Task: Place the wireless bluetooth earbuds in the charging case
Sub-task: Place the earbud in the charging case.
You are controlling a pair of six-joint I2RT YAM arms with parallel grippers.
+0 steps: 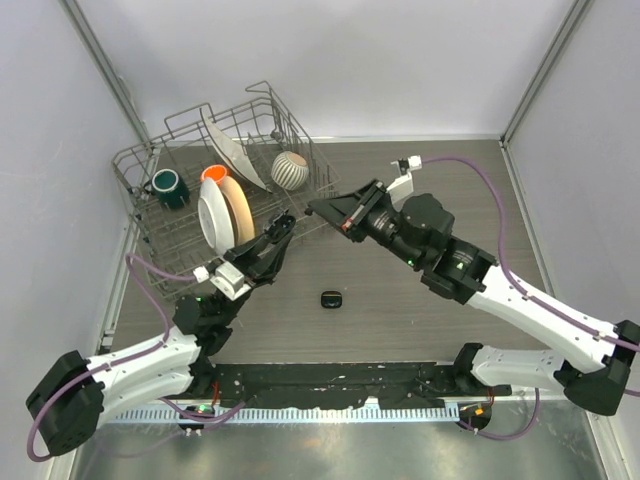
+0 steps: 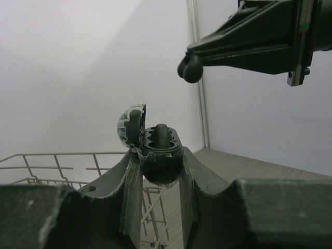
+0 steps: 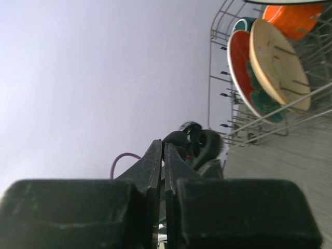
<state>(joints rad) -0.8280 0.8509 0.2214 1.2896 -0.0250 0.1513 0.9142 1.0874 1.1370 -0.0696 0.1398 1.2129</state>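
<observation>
A small black piece [image 1: 331, 298] lies alone on the desk [image 1: 430, 330] between the two arms, too small to tell whether it is a bud or a case. Beyond it the left hand [image 1: 281, 232] is clenched on the open charging case [image 2: 162, 153], held off the desk. Its lid [image 2: 132, 124] is flipped up and one earbud [image 2: 162, 133] sits inside; the neighbouring socket is hard to make out. The right hand [image 1: 316, 207], pinched on a second earbud [image 2: 190, 68], hangs close to the case without touching it. Farthest back, a dish rack [image 1: 160, 215] holds plates, cut off in the wrist views.
</observation>
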